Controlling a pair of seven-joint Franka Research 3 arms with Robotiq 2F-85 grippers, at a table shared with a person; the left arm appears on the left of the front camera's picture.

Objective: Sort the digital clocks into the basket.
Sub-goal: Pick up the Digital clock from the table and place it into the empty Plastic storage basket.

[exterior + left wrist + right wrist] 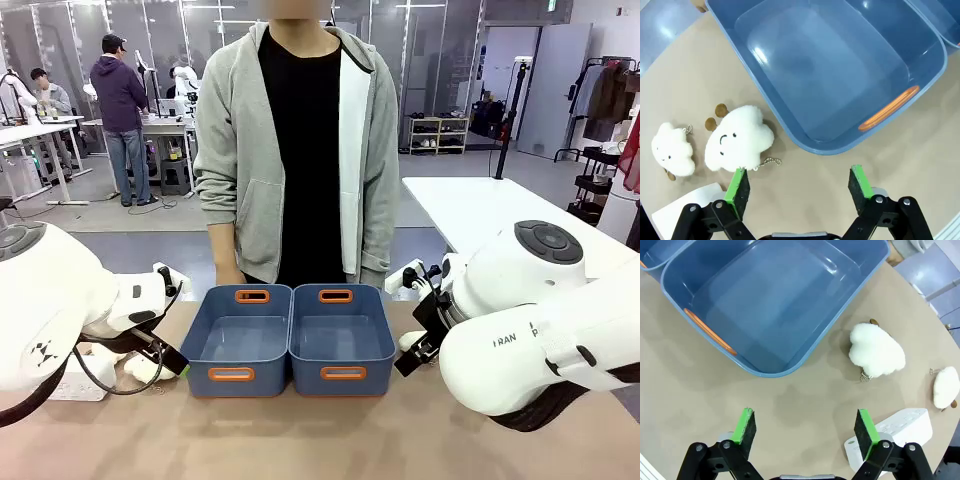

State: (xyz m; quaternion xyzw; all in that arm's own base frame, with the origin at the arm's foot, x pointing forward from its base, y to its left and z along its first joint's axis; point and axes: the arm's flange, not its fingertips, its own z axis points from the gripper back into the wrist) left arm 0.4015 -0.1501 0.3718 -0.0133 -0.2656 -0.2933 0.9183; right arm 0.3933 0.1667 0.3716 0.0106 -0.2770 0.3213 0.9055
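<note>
The right arm [540,340] looms nearest, its bulky white joints low over the table [320,440] just off the right end of the right basket [378,378], elbow out and wrist turned inward toward that basket. The right gripper [805,427] hangs above bare tabletop just short of the basket's near corner, jaws spread wide with nothing between the green pads. The right clock [900,426], a white rounded block, lies flat beside one finger, on the side away from the basket. Two fluffy plush toys [877,351] lie farther along, the nearer one close to the basket's end wall. The left arm [50,310] mirrors this pose off the left end of the left basket [270,378], which is joined to the right one side by side. The left gripper [799,187] hovers over the table near that basket's corner with the orange handle slot, its jaws likewise spread and holding nothing. Two cloud plushes [737,139] lie just outside the basket's wall, and the left clock [682,205] shows as a white corner beyond them, well apart from the basket. A person [295,150] stands just behind the baskets, arms hanging at the sides.
</note>
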